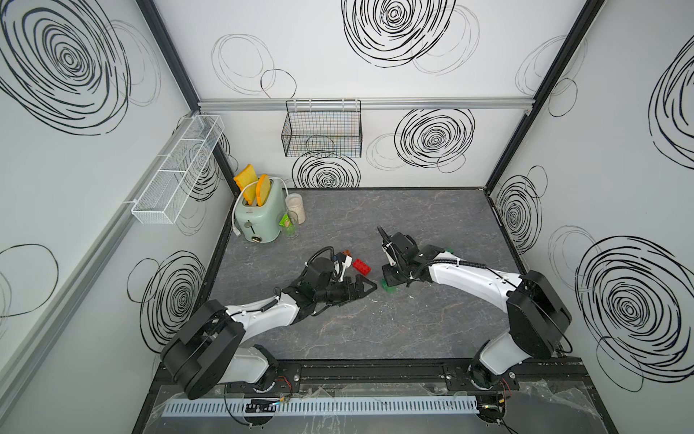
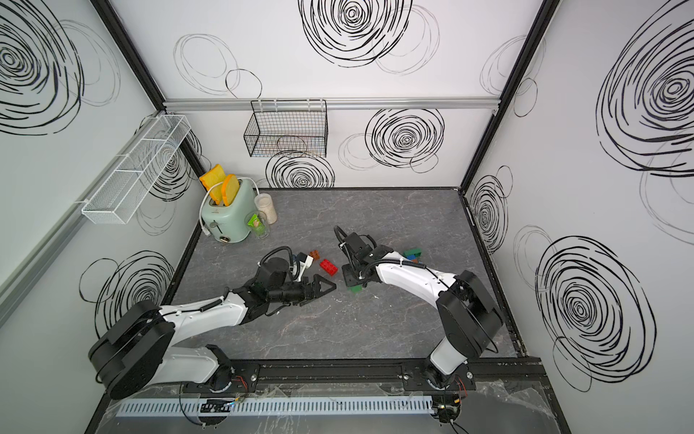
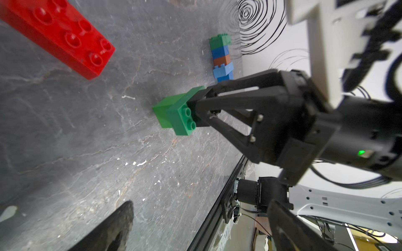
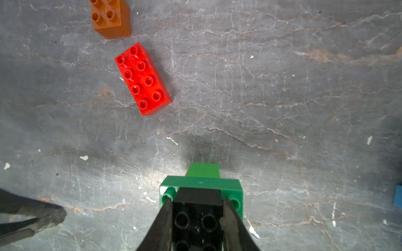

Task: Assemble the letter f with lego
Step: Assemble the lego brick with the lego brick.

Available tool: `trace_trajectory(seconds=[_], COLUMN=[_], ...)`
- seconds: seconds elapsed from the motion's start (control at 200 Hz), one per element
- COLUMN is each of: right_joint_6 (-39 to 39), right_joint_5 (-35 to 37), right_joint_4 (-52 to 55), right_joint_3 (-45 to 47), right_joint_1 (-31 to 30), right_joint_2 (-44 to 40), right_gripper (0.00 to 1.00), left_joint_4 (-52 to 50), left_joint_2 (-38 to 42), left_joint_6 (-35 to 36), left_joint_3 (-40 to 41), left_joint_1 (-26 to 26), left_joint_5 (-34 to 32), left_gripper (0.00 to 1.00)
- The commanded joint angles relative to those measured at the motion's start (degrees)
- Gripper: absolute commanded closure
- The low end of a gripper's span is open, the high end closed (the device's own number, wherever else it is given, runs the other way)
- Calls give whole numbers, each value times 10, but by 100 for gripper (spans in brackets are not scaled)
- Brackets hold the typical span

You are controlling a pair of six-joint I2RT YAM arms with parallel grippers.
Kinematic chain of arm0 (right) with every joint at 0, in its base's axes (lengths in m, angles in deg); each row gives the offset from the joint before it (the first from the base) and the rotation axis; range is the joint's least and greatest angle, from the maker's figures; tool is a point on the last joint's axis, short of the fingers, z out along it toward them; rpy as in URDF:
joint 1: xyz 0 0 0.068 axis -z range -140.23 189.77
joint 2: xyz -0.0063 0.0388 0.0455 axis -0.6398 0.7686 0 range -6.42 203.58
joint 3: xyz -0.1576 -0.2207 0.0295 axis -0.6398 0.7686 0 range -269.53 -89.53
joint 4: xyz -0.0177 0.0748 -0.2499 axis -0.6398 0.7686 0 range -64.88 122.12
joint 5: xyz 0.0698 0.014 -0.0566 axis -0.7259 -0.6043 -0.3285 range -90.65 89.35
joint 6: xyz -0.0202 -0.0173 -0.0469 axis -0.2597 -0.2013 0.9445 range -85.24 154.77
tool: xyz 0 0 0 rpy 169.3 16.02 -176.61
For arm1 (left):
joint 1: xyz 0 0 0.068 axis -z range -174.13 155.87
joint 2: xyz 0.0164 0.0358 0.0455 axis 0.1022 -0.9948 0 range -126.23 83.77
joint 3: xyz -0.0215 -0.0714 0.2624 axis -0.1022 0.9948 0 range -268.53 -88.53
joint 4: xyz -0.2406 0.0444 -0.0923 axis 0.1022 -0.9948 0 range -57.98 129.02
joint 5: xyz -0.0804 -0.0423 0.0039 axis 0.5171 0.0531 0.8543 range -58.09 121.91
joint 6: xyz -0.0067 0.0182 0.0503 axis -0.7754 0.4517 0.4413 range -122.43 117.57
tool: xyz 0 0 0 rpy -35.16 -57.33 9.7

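Slippage is the main risk. The right hand (image 4: 196,204) is clamped on a black studded plastic brick (image 4: 196,219), which sits on a green oblong studded brick (image 4: 201,185) atop a second green brick (image 4: 203,170), seemingly resting on the grey marbled worktop (image 4: 282,87). Off-centre pressure could tip or split this stack. The left hand (image 1: 370,287) lies nearby, spread apart and empty. No writing is legible.

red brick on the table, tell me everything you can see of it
The red brick is an oblong of glossy plastic with eight studs in two rows of four. It lies flat, studs up, on the grey veined table, apart from the orange brick nearby. Nothing but the table touches it.
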Motion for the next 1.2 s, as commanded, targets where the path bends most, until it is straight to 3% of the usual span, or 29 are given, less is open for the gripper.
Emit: trace_trajectory(seconds=[0.0, 0.28, 0.575, 1.196], right_joint_6=[-25, -48, -55, -58], right_joint_5=[-18, -28, -6, 11], right_joint_4=[15, 17, 42, 50], right_joint_3=[15, -26, -33, -42], right_joint_1=[16, 21, 16, -1], right_joint_2=[33, 49, 25, 16], right_gripper=[66, 64, 64, 51], left_joint_4=[-88, -177, -224, -230], left_joint_2=[38, 62, 57, 45], left_joint_6=[35, 83, 133, 147], left_joint_3=[-26, -43, -62, -66], left_joint_1=[-30, -108, -151, -164], left_joint_5=[-13, 18, 34, 44], left_gripper=[2, 2, 2, 2])
